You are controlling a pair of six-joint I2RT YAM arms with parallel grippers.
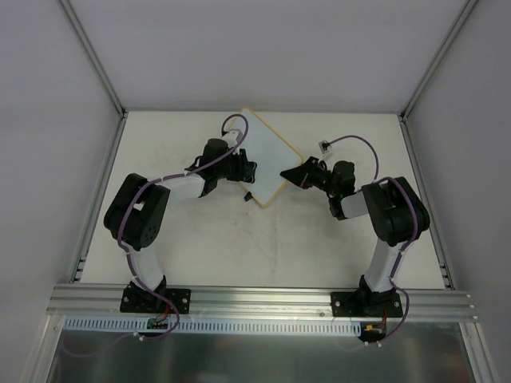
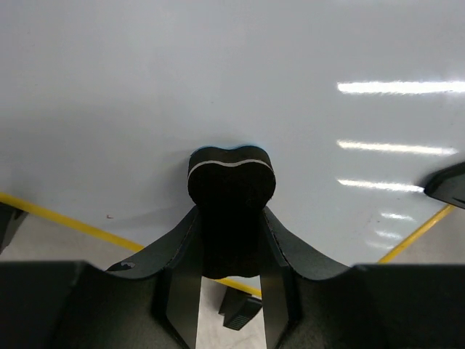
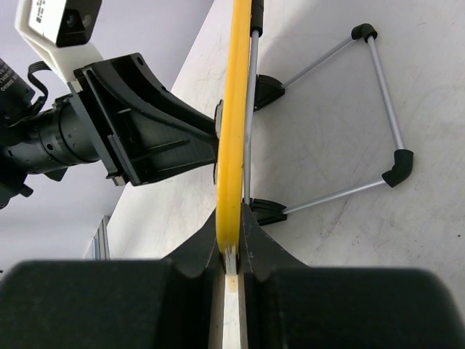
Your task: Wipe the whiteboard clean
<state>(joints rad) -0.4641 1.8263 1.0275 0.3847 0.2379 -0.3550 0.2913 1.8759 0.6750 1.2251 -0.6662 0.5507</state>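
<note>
The whiteboard (image 1: 269, 150) stands tilted on its edge at the table's back middle, white with a yellow rim. My left gripper (image 1: 246, 170) is shut on a black eraser (image 2: 231, 178) and presses it against the board's face (image 2: 218, 73). A small dark mark shows on the face in the left wrist view. My right gripper (image 1: 289, 173) is shut on the board's yellow rim (image 3: 234, 109) at its right corner, seen edge-on in the right wrist view, jaws (image 3: 232, 251) on both sides. The left gripper (image 3: 156, 142) shows on the board's far side.
A thin metal wire stand (image 3: 385, 109) with black corner joints lies behind the board on the table. A black clip (image 2: 240, 311) sits at the board's lower edge. Grey walls and aluminium posts (image 1: 96, 60) enclose the table on three sides.
</note>
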